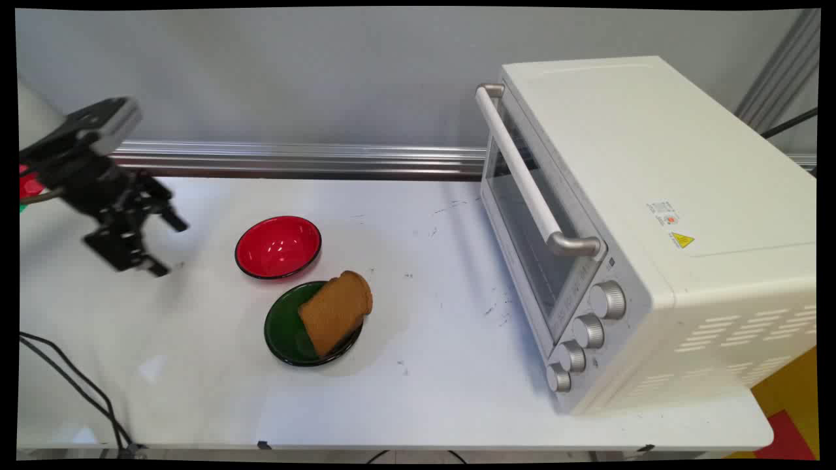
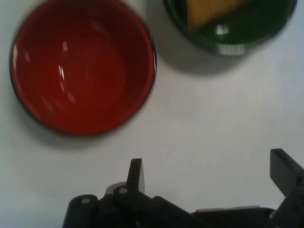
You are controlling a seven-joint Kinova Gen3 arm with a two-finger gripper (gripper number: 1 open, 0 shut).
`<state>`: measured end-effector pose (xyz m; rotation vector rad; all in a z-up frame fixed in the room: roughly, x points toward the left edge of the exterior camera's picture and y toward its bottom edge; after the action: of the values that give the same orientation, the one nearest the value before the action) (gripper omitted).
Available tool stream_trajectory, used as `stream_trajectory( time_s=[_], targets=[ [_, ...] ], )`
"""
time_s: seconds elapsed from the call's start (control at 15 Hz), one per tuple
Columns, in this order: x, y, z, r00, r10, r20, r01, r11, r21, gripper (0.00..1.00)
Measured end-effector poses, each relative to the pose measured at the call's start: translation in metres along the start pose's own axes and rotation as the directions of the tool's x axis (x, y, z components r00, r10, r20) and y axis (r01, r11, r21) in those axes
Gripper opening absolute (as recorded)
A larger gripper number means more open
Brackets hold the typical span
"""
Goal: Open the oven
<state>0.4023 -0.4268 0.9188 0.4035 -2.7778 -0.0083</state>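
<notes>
Hovering with my gripper (image 1: 163, 247) spread wide and empty just left of the red bowl (image 1: 278, 247), I could clip its rim and shove it into the green bowl (image 1: 284, 329) holding the bread slice (image 1: 335, 311).

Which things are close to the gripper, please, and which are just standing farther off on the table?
Close by:
- black two-finger gripper, open, holding nothing
- shiny red bowl, empty, nearest
- dark green bowl holding a brown bread slice

Farther off:
- white toaster oven, door shut, right side
- black cables, near left
</notes>
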Motion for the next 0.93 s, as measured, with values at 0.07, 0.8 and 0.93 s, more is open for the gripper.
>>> stream_trajectory(
  time_s=[0.07,0.8,0.93],
  targets=[
    [0.014,0.000,0.002,0.999,-0.016,-0.034,0.016,1.000,0.003,1.00],
    [0.248,0.001,0.023,0.973,-0.043,-0.227,0.047,0.999,0.015,1.00],
    [0.287,0.000,0.019,0.969,-0.034,-0.244,0.042,0.999,0.029,1.00]
  ],
)
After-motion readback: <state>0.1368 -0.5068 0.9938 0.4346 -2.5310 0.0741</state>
